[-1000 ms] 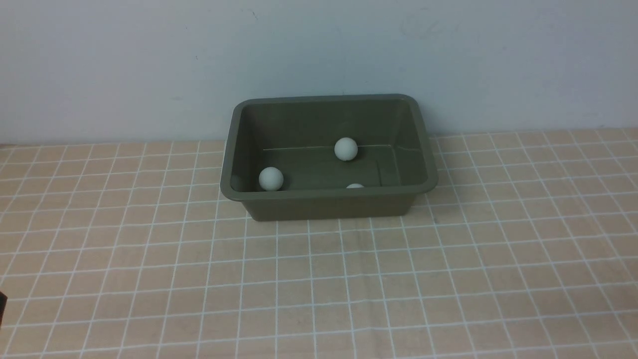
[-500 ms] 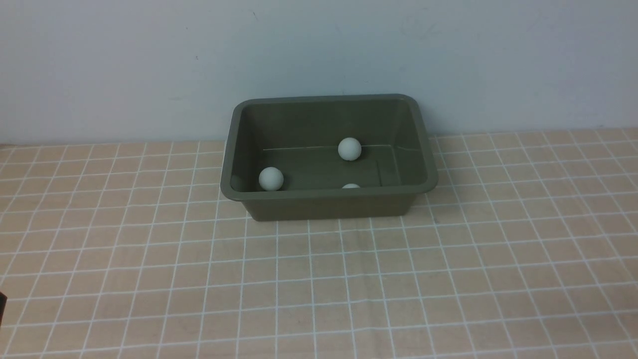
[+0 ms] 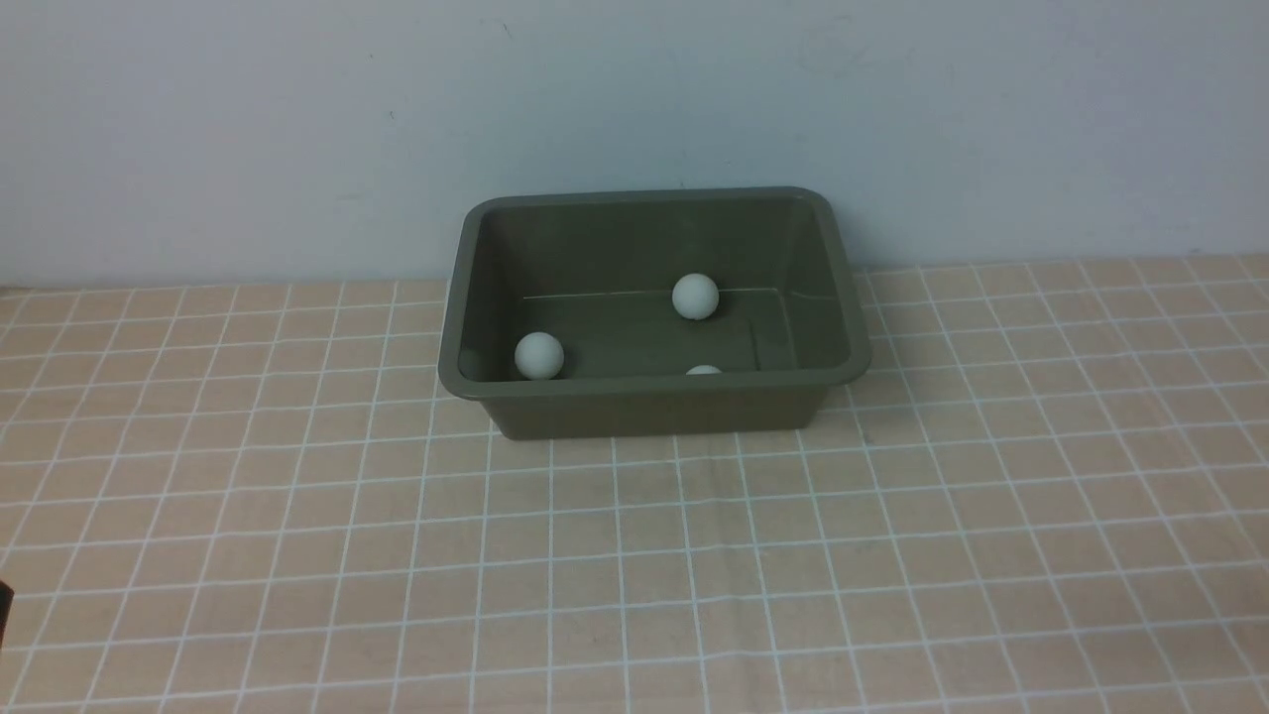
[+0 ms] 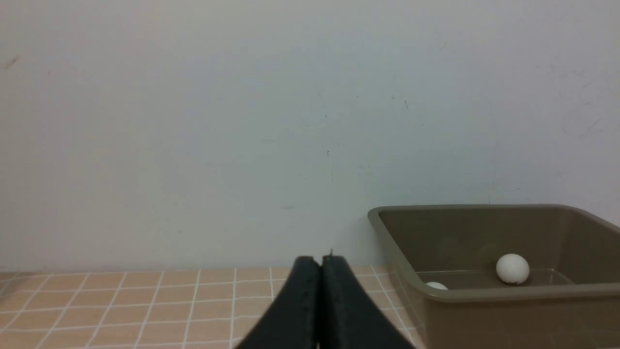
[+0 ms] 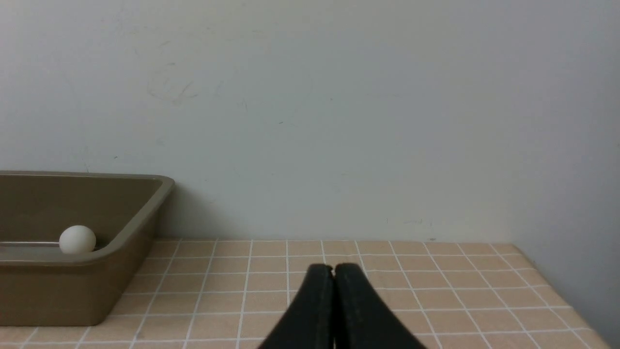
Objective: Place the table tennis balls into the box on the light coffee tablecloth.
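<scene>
The olive-green box (image 3: 476,387) stands at the back middle of the light coffee tablecloth (image 3: 634,555), against the wall. Three table tennis balls show inside it: one at the left end (image 3: 539,355), one toward the far wall (image 3: 695,296), one peeking over the near rim (image 3: 704,370). In the left wrist view my left gripper (image 4: 320,261) is shut and empty, left of the box (image 4: 484,295), where a ball lies. In the right wrist view my right gripper (image 5: 333,269) is shut and empty, right of the box (image 5: 72,286) and a ball (image 5: 77,239). Neither gripper shows in the front view.
A pale wall (image 3: 634,119) rises right behind the box. The cloth's right edge (image 5: 557,291) shows in the right wrist view. A small dark piece (image 3: 4,605) sits at the front view's left edge.
The ball toward the far wall has rolled a little to the right. The ball at the near rim has shifted slightly. Both arms stay out of the front view.
</scene>
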`<state>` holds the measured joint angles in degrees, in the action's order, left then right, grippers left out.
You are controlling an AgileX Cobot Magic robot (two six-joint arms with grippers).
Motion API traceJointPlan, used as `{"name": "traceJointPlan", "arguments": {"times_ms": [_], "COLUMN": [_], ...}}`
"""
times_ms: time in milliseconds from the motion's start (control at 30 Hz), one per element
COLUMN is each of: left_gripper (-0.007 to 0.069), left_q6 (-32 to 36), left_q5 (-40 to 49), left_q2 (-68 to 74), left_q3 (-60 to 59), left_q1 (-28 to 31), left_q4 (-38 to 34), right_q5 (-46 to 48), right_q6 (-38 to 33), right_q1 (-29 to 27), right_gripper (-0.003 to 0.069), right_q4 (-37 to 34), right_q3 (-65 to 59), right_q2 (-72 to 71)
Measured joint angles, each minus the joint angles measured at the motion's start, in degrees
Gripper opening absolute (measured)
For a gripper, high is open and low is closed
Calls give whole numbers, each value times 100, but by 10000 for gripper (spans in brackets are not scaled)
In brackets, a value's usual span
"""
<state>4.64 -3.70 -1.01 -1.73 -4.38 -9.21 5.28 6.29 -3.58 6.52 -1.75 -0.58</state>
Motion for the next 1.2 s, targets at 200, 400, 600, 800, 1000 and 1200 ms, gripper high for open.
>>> {"name": "traceJointPlan", "arguments": {"times_ms": [200,400,600,800,1000,1200], "left_gripper": [-64,-64,-64,-64,-64,-64], "left_q6": [0,0,0,0,0,0], "left_q5": [0,0,0,0,0,0], "left_q2": [0,0,0,0,0,0], "left_q3": [0,0,0,0,0,0], "left_q1": [0,0,0,0,0,0], "left_q4": [0,0,0,0,0,0], "right_q5": [0,0,0,5,5,5], "right_q6": [0,94,112,112,112,112], "right_q1": [0,0,0,0,0,0], "right_gripper": [-17,-17,-17,-17,-17,-17], "right_q4": [0,0,0,0,0,1], "right_q3": [0,0,0,0,0,0], "right_q2": [0,0,0,0,0,0]}}
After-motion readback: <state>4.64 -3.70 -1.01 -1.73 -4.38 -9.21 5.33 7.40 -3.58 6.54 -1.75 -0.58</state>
